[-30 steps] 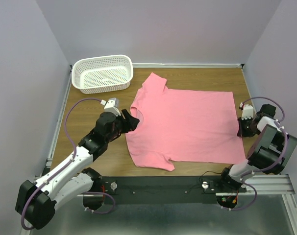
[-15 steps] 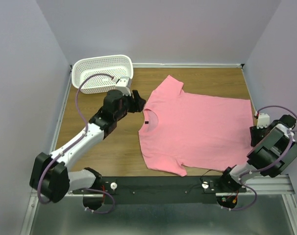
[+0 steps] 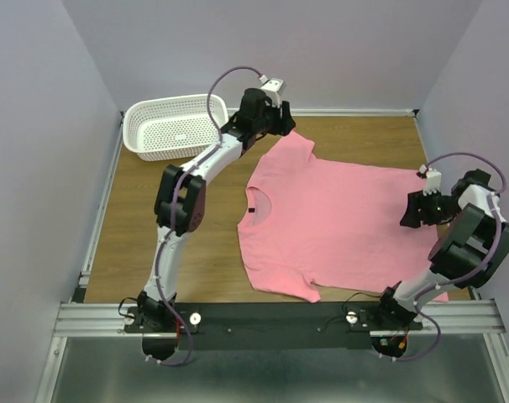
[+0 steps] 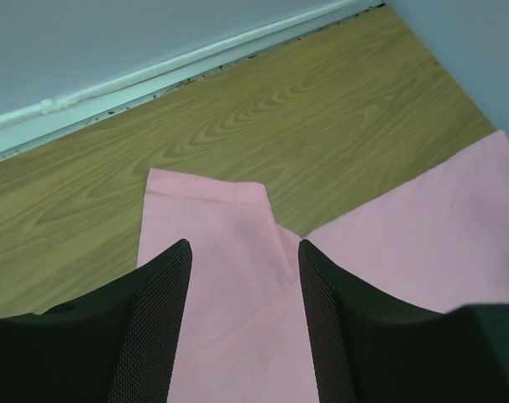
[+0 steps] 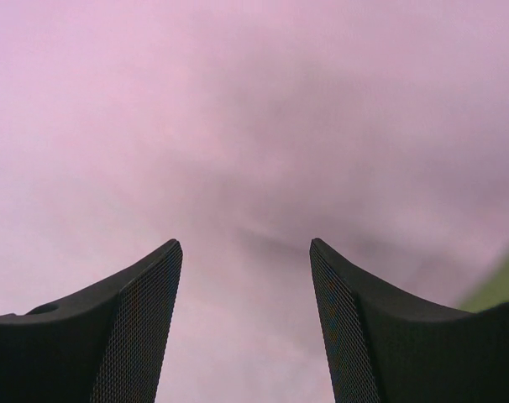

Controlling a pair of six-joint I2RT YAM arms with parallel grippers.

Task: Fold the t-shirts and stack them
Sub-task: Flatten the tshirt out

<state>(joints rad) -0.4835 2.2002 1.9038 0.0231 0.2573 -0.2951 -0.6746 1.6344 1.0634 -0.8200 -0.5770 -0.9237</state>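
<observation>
Lying flat on the desk (image 3: 196, 243), the pink shirt (image 3: 334, 218) has its collar toward the left and its hem toward the right. A white basket (image 3: 175, 126) stands apart from it at the far left corner. The left fingers (image 3: 280, 120) are spread above the far sleeve (image 4: 208, 235), which shows between them. The right fingers (image 3: 412, 212) are spread too, close over the cloth at the hem; whether they touch it I cannot tell.
</observation>
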